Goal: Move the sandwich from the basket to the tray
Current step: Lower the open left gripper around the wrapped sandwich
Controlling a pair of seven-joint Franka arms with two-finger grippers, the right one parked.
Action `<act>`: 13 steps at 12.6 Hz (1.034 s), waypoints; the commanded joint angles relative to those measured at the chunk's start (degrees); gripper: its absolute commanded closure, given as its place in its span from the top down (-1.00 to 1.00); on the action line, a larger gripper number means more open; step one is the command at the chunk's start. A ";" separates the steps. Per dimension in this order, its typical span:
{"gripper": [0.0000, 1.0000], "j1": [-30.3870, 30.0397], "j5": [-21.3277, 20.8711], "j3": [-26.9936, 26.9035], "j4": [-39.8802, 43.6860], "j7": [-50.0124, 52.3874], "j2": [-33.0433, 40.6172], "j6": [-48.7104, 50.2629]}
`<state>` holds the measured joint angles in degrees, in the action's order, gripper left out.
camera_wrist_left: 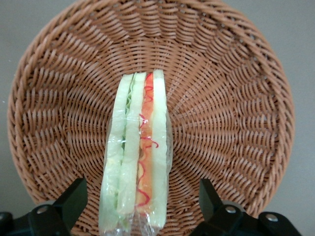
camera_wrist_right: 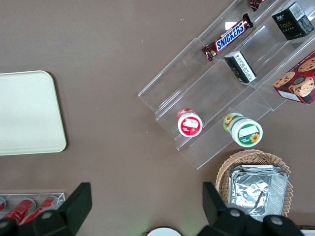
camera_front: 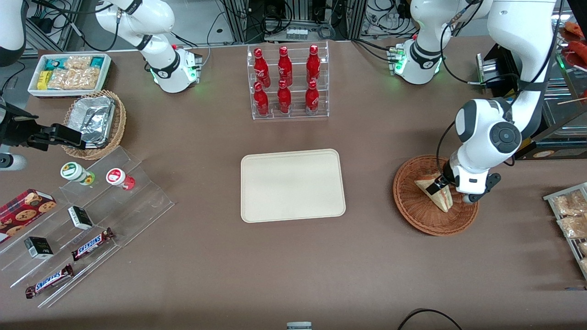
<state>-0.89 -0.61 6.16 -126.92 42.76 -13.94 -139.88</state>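
- Gripper is hovering over the basket, fingers spread wide either side of the sandwich; nothing gripped yet.
- Sandwich is seen lying in the basket, wrapped in clear film, cut edge up w/ red and green filling showing.
- Tray is bare, well apart from the basket, toward the parked arm's end.
- Risk: soft bread could be crushed if squeezed too hard.
- Risk: slick film may slip from the pads; wedge could be dropped short of the tray.
- Risk: basket weave may be snagged and dragged if the descent is too deep.
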 commanded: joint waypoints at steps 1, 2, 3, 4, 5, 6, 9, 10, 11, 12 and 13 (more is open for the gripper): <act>1.00 0.28 0.00 0.08 -1.14 1.19 -0.83 -2.42; 0.98 0.28 0.00 0.08 -1.14 1.19 -0.92 -2.42; 0.82 0.28 0.00 0.08 -1.23 1.19 -1.00 -2.42; 0.45 0.28 0.00 0.08 -1.32 1.19 -1.01 -2.33; -0.07 0.28 0.00 0.08 -1.49 1.19 -1.01 -2.33; -0.50 0.28 0.00 0.08 -1.49 1.10 -0.92 -2.15; -1.00 0.28 -0.09 0.08 -1.41 -0.04 -0.22 -0.32; -1.00 0.28 -0.09 0.08 -1.06 -0.22 0.22 0.82; -1.00 0.28 -0.35 0.26 -0.62 -0.48 0.57 1.88; -1.00 0.36 -0.44 0.43 0.52 -0.65 0.75 3.72; -1.00 0.37 -0.44 0.61 2.44 -0.74 0.75 6.61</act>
<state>-0.81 -0.69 6.47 -126.67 42.43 -14.75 -137.84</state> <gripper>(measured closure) 0.736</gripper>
